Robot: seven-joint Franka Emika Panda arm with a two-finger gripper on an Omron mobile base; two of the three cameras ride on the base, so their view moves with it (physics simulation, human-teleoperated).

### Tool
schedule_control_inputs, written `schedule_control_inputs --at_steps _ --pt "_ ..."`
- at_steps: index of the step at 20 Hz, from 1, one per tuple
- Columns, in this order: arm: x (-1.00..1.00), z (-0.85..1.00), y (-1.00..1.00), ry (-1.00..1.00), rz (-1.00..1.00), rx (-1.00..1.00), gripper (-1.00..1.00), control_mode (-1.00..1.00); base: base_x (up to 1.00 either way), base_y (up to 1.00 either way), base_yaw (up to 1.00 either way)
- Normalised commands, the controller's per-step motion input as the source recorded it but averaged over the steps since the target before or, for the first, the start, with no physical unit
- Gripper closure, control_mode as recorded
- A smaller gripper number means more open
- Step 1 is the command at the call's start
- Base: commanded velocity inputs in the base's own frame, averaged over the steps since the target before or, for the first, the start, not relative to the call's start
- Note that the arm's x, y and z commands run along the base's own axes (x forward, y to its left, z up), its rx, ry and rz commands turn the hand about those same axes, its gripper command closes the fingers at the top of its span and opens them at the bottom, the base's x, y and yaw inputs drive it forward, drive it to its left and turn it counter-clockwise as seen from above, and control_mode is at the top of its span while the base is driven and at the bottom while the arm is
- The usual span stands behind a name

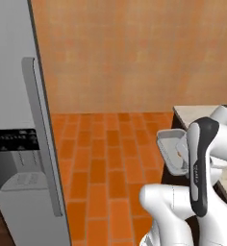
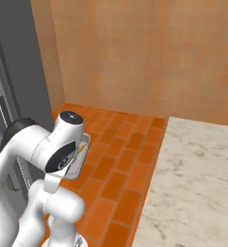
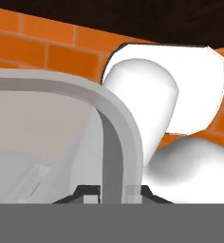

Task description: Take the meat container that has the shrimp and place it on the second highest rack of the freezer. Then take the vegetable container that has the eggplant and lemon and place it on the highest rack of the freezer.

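End effector: we see its two dark tips (image 3: 113, 193) at the bottom of the hand view, drawn in narrow and pinched on the rim of the grey tray (image 3: 115, 142); the rim wall runs straight up between them.

Tray: we hold it in the air above the orange tiled floor (image 1: 106, 158), off the bench (image 2: 193, 183). In the left base view the tray (image 1: 170, 149) sits tilted, its open side turned toward the camera, partly behind the arm (image 1: 202, 163). In the right base view just an edge of it (image 2: 83, 153) shows past the arm's dark joint.

Contents: we make out a small orange piece (image 1: 177, 153) against the inner wall in the left base view; it may be the shrimp, but it is too small for us to be sure. A yellow-orange speck (image 2: 81, 147) shows at the tray edge in the right base view.

Freezer: we see its grey door (image 1: 19, 120) open at the left, with a long upright handle (image 1: 41, 134) and a dispenser panel (image 1: 14, 158). The tray is well apart from it.

Bench: marble-topped, at the right of the scene, just beside the arm.

Wall: tan tiled (image 2: 145, 53), behind the floor.
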Motion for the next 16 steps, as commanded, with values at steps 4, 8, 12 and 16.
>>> schedule_control_inputs --at_steps 4,8,12,16 --pt "0.00 0.00 0.00 0.00 0.00 0.00 1.00 1.00 0.77 -0.66 0.12" --pt "0.00 0.00 0.00 0.00 0.00 0.00 1.00 1.00 0.87 -0.16 0.10" --pt "0.00 0.00 0.00 0.00 0.00 0.00 1.00 1.00 0.98 0.15 0.04" --pt "0.00 0.00 0.00 0.00 0.00 0.00 1.00 1.00 0.91 -0.10 0.09"
